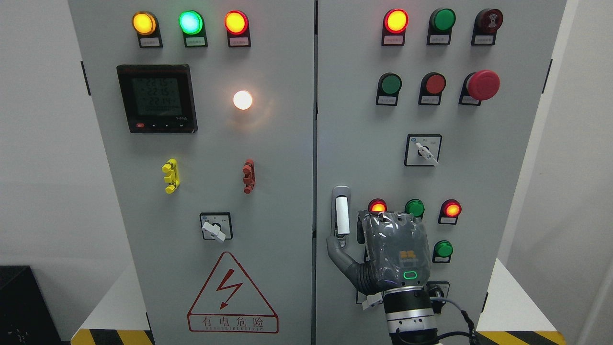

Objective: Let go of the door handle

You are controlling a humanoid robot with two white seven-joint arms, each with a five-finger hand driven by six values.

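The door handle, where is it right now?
In the head view, the door handle sits on the right door's left edge, just left of the right hand.

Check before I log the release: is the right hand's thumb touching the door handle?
Touching: head view shows the right hand's thumb tip overlapping the door handle's lower end.
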